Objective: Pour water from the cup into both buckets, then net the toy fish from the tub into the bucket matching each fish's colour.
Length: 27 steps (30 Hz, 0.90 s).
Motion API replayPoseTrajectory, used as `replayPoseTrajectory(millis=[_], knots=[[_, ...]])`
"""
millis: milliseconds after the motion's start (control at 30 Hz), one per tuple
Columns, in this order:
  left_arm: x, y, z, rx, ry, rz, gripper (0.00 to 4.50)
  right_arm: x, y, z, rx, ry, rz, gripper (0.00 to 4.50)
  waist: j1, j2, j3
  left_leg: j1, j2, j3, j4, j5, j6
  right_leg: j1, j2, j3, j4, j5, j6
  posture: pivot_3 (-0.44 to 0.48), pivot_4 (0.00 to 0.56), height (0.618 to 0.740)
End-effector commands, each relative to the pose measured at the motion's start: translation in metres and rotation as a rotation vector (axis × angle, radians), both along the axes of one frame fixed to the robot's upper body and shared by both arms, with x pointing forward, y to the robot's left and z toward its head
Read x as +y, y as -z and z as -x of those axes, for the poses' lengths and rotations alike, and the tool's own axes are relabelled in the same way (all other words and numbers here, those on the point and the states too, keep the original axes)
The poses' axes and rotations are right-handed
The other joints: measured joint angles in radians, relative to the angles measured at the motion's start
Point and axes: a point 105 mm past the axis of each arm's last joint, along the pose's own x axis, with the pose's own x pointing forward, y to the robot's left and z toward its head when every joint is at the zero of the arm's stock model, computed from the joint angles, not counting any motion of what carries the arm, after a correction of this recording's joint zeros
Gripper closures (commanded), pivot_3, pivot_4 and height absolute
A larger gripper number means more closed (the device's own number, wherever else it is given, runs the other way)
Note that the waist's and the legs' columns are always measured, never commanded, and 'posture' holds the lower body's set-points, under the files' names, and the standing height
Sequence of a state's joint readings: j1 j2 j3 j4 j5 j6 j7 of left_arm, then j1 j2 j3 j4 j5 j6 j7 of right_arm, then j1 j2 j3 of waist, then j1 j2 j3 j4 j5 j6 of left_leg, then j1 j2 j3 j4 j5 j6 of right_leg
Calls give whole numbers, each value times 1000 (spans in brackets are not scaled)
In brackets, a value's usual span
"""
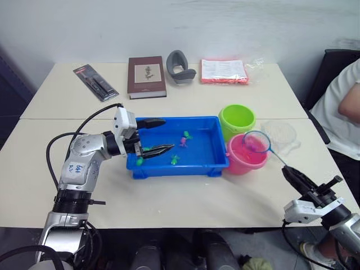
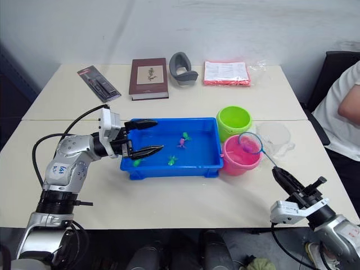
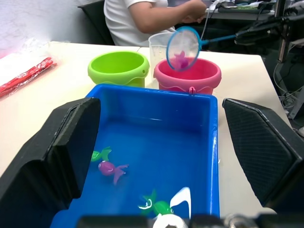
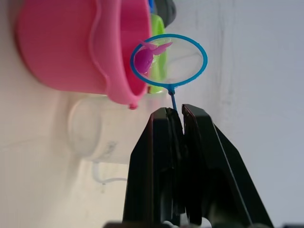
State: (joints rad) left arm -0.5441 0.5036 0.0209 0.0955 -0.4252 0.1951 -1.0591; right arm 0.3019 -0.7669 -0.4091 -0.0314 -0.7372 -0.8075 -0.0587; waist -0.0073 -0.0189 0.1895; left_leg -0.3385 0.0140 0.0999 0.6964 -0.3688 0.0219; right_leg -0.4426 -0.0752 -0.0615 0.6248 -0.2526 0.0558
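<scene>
The right claw (image 4: 175, 111) gripped the net (image 1: 256, 142) by its handle, hoop over the pink bucket (image 1: 246, 156) with a pink fish (image 4: 145, 57) in the mesh. The left claw (image 1: 158, 136) was open over the tub (image 1: 214, 163) on the counter (image 1: 180, 197)

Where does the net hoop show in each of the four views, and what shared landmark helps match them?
Left eye view: net over the pink bucket, right of the tub.
Right eye view: net above the same bucket.
Left wrist view: net in front of the bucket's far rim, a pink fish inside.
Right wrist view: net beyond the right gripper, beside the bucket's rim.
Shared landmark: the pink bucket.
</scene>
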Motion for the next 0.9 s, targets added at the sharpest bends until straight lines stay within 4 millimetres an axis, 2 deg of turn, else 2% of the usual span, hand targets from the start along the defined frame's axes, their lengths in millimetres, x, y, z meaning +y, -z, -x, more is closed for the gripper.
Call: replayPoseTrajectory(millis=[33,133,267,333,400,467,533,567,667,900], knots=[[-1,-8,-1,-45,0,-2,72,-1,1,4,2,-10,2,4500,2,0,0,0,0,0,0,0,0,0,0,0,0,0,0,0,150,740],[-2,-9,-1,-51,1,-4,72,1,-12,3,-58,-9,-1,4500,4,0,0,0,0,0,-1,0,-1,0,0,0,0,0,0,0,150,740],[1,-5,-3,-58,-19,-18,72,-4,13,9,53,16,0,4500,4,0,0,1,0,0,-1,0,0,0,0,1,0,0,0,0,150,740],[2,-9,-4,-70,-27,-6,72,-12,-1,4,-21,73,-25,4500,4,0,0,1,0,0,-2,0,0,0,0,1,-1,0,0,0,150,740],[2,-13,-5,-78,-37,6,72,0,4,4,-1,22,-27,4500,3,0,0,1,0,0,-2,0,0,0,0,1,-1,0,0,0,150,740],[3,-13,-6,-82,-45,7,72,-4,0,3,-28,50,-36,4500,1,0,0,1,0,2,-2,0,0,0,0,2,-1,0,0,0,150,740],[4,-14,-5,-77,-55,19,72,5,1,3,-23,8,-78,4500,2,0,0,2,0,2,-3,1,-1,0,1,2,-1,0,0,0,150,740],[4,-14,-5,-59,-57,42,72,7,11,8,21,-3,-89,4500,2,0,0,2,0,2,-3,1,-1,0,1,2,-1,0,0,0,150,740],[4,-10,-4,-44,-53,36,72,-9,13,9,18,63,-60,4500,3,0,0,2,0,2,-4,1,-1,0,1,2,-1,0,0,0,150,740],[1,-8,-3,-44,-34,21,72,10,6,5,-11,-10,-56,4500,2,0,0,3,0,3,-4,1,-1,0,1,3,-1,0,0,0,150,740]])
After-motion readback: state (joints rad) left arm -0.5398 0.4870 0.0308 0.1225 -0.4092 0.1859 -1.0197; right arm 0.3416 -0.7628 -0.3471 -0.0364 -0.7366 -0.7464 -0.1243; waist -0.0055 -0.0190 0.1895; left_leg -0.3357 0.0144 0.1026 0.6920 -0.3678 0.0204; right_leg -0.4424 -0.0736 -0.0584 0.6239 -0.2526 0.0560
